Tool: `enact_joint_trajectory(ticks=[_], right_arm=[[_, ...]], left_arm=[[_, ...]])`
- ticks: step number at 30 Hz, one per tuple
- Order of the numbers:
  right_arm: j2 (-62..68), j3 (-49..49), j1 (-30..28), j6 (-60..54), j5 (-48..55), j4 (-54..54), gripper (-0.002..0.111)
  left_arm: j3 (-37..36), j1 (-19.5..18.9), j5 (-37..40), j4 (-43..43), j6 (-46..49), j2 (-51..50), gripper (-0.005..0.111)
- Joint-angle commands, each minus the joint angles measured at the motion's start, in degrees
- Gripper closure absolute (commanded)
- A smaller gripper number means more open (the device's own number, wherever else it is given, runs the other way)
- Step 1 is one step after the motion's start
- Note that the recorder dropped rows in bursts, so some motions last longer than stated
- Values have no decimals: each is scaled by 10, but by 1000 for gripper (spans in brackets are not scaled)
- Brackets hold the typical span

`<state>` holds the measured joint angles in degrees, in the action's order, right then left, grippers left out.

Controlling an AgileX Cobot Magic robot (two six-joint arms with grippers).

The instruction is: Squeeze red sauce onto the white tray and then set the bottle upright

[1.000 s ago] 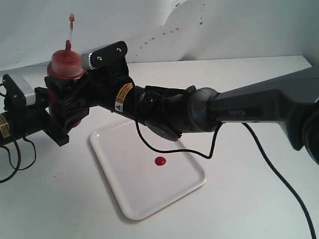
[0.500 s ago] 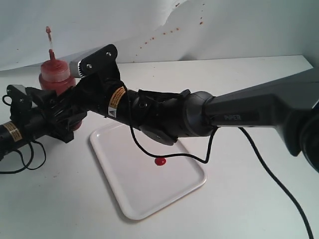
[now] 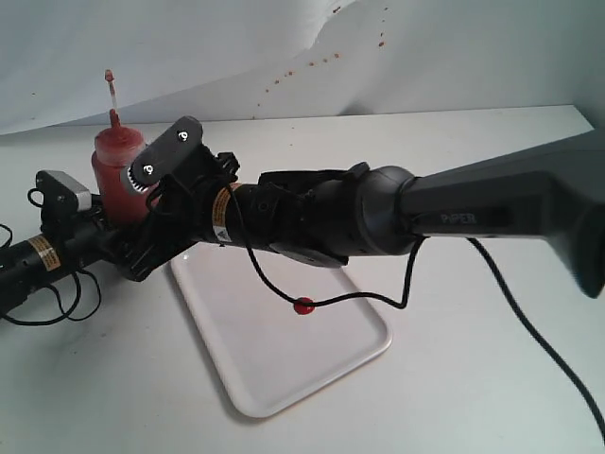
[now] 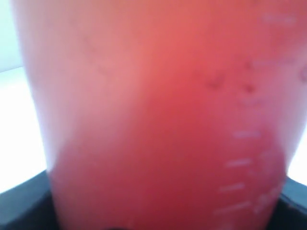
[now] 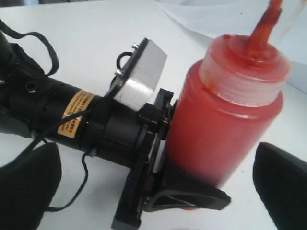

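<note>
Beside the white tray [image 3: 246, 374], the left gripper [image 5: 182, 194] clamps the bottle [image 3: 115, 178] low, while the right gripper [image 3: 156, 236] is spread wide and seemingly clear, so releasing before the base seats could topple it.

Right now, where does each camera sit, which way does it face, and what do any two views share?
Exterior view: off the arms, looking down at the table, white tray, red sauce, upright bottle, left arm and right arm.
Left wrist view: on the left arm, so close that the bottle fills it; dark gripper parts at two corners.
Right wrist view: on the right arm, facing the bottle and the left gripper clamping it; the right gripper's open fingers frame it.
Shared: all three show the bottle.
</note>
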<state>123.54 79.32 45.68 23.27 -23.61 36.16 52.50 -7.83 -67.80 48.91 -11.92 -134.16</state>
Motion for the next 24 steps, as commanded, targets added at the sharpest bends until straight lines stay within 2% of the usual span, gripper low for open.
enact_joint_trajectory(ticks=[1,7,10,13,19,22,24], right_arm=[[-62,-20,1,-3,82,7,3],[-148,-81,2,-3,126,7,6],[-196,-123,2,-6,131,7,8],[-239,-156,2,-10,171,7,8],[-299,-173,2,-10,283,7,8],[-313,-173,2,-10,322,7,8],[-317,-173,2,-10,337,7,8]], left_arm=[[5,1,-22,-12,-2,-1,107],[5,1,-22,-12,-2,-1,105],[5,1,-22,-3,-2,-1,97],[5,1,-22,-2,-2,-1,81],[5,1,-22,-19,-46,-1,30],[5,1,-22,-21,-82,-1,10],[5,1,-22,-11,-82,-1,3]])
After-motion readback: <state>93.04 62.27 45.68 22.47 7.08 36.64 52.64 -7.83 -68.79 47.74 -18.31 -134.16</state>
